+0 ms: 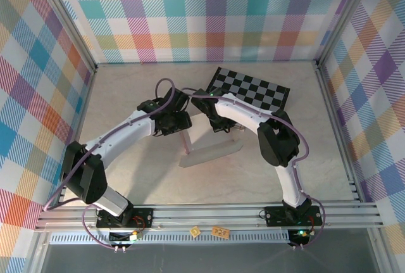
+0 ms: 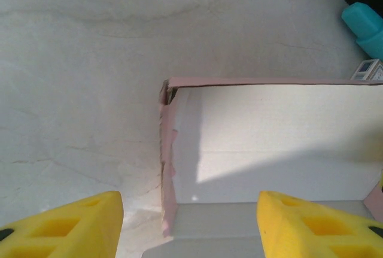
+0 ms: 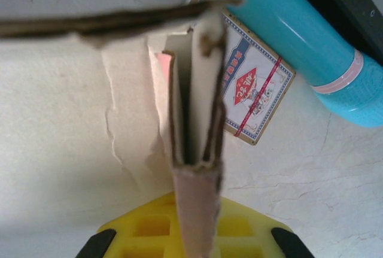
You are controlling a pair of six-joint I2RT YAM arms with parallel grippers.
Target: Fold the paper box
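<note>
Pink-edged cardboard, the paper box (image 1: 212,151), lies near the middle of the table (image 1: 139,178) in the top view. It shows as a pale panel stretched flat, with a thin pink strip rising at its left end. The left arm (image 1: 120,137) and right arm (image 1: 243,114) meet just above it. Their dark wrists cover the far part of the box and the fingers, so neither grasp can be read from here. A black-and-grey checkered board (image 1: 253,89) lies behind, its near corner hidden by the right arm.

From the left wrist, the left gripper (image 2: 191,231) is spread wide. Its two yellow fingers (image 2: 66,231) are cut off at the bottom edge and close on nothing. Beyond them sits the box (image 2: 269,144): a white inner panel with a pink rim, its left wall ragged, its right end running out of frame. A teal cylinder (image 2: 366,24) and a corner of a printed card pack (image 2: 368,69) peek in at the upper right.

From the right wrist, the right gripper (image 3: 196,210) is clenched on an edge-on fold of the box (image 3: 200,90). Yellow shows on both sides of the cardboard, which hides the tips themselves. A dark blurred flap crosses the top. The card pack (image 3: 254,99) lies beside the teal cylinder (image 3: 299,36), partly covered by the cardboard.
</note>
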